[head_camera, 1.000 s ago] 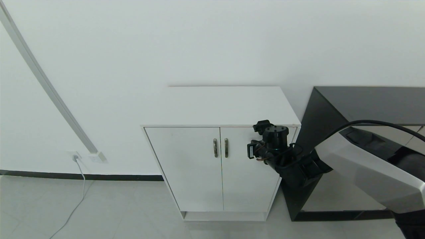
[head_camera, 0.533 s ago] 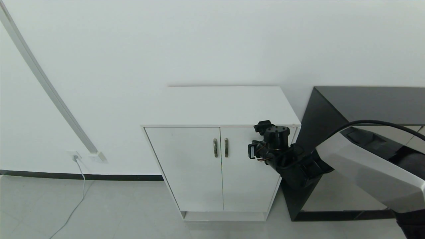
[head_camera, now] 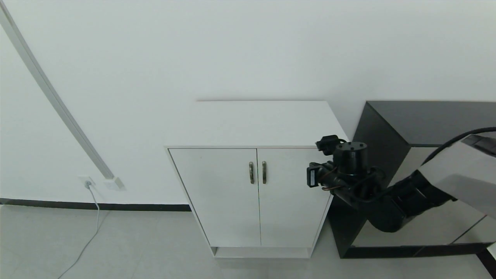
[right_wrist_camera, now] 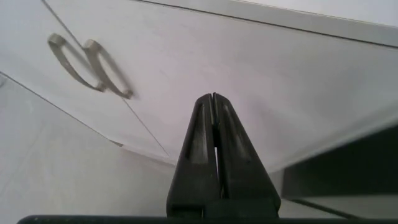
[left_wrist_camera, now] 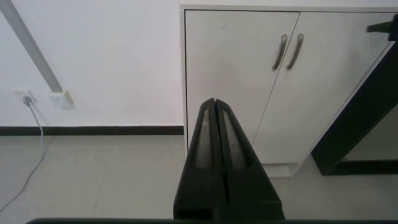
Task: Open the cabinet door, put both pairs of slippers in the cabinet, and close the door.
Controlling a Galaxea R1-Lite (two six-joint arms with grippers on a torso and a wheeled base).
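Your right gripper (right_wrist_camera: 214,97), slim black fingers pressed together, faces the smooth white cabinet door (right_wrist_camera: 249,68), curved metal handles (right_wrist_camera: 107,66) off beside the tips; left gripper (left_wrist_camera: 215,101) likewise closed.

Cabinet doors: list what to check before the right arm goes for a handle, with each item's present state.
1. Doors both shut, ready to be opened: ok.
2. Handles free of anything in front of them: ok.
3. Right gripper open to take a handle: not ok, it is shut.
4. Right gripper lined up on a handle: not ok, it faces the right door's bare panel, off to the side of the handles.
5. Left gripper back from the doors' swing: probably ok, it is shut and well apart from the cabinet.
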